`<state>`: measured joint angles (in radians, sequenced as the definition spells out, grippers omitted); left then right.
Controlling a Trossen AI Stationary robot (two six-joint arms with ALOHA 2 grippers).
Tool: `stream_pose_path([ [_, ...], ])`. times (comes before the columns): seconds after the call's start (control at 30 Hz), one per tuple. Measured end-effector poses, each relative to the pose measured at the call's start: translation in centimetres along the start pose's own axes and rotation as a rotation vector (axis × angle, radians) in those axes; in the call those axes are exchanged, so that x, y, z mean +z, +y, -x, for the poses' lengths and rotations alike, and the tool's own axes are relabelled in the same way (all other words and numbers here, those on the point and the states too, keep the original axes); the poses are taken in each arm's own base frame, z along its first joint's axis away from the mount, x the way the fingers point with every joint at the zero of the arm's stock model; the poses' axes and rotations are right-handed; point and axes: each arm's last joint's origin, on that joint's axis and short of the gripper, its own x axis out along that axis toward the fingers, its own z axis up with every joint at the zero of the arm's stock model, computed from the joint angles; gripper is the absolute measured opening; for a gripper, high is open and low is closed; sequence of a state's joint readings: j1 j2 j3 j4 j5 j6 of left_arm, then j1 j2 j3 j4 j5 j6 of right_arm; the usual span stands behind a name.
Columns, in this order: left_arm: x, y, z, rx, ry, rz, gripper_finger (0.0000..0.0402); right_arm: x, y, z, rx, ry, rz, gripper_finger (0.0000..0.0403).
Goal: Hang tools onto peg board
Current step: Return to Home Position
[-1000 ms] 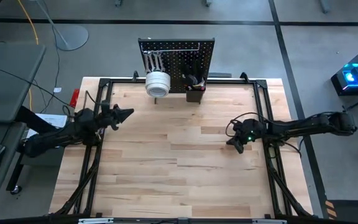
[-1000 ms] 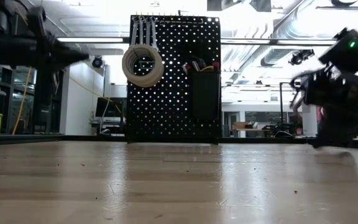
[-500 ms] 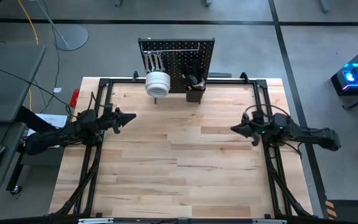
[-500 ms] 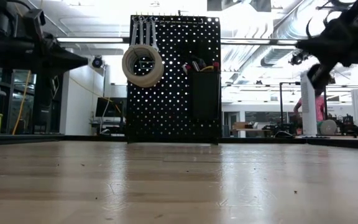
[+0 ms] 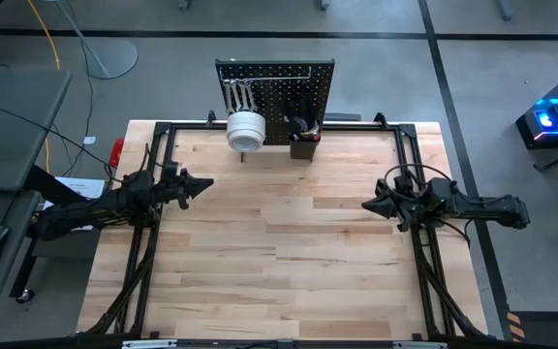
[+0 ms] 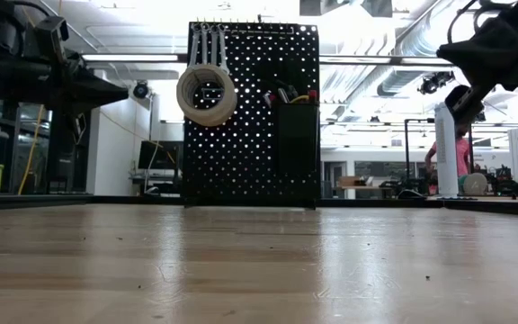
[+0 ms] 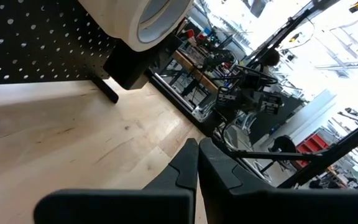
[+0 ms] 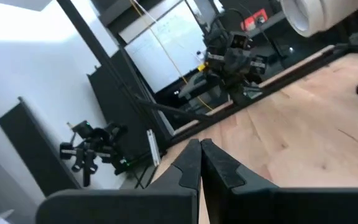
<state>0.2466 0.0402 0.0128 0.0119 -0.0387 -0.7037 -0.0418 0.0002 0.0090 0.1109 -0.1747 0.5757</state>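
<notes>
The peg board (image 5: 274,102) stands upright at the upper centre of the high view, at the far edge of the wooden surface (image 5: 279,262). On it hang the silver wrenches (image 5: 237,94) at its upper left, a white tape roll (image 5: 245,129) just below them, and a small black bin (image 5: 304,143) at its lower right. The left claw (image 5: 204,181) hovers at the middle left of the frame, its fingers pressed together. The right claw (image 5: 366,205) hovers at the middle right, its fingers also pressed together — both are well apart from the board.

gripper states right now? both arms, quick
Left gripper: shut, holding nothing.
Right gripper: shut, holding nothing.
</notes>
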Motion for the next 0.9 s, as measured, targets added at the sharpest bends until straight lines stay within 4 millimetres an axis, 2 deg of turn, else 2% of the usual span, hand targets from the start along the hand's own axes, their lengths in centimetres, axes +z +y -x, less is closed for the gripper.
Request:
stream_pose_path([
  [0.27,0.00,0.00,0.00,0.001,0.000,0.000,0.0000,-0.25,-0.20,0.01,-0.021,0.025,0.014,0.0000],
  [0.33,-0.01,0.01,0.00,0.001,0.000,0.000,0.0000,-0.55,-0.40,0.03,-0.037,0.059,0.178,0.0000],
  [0.43,0.00,0.00,0.00,0.001,-0.001,0.000,0.0000,-0.55,-0.50,0.03,-0.061,0.061,0.592,0.0000],
  [0.5,-0.01,0.01,-0.01,0.002,0.000,0.000,0.0000,-0.56,-0.69,0.05,-0.114,0.063,0.682,0.0000],
  [0.9,-0.01,0.02,-0.01,0.003,-0.001,0.000,0.0000,-0.54,-0.75,0.06,-0.139,0.050,0.540,0.0000],
])
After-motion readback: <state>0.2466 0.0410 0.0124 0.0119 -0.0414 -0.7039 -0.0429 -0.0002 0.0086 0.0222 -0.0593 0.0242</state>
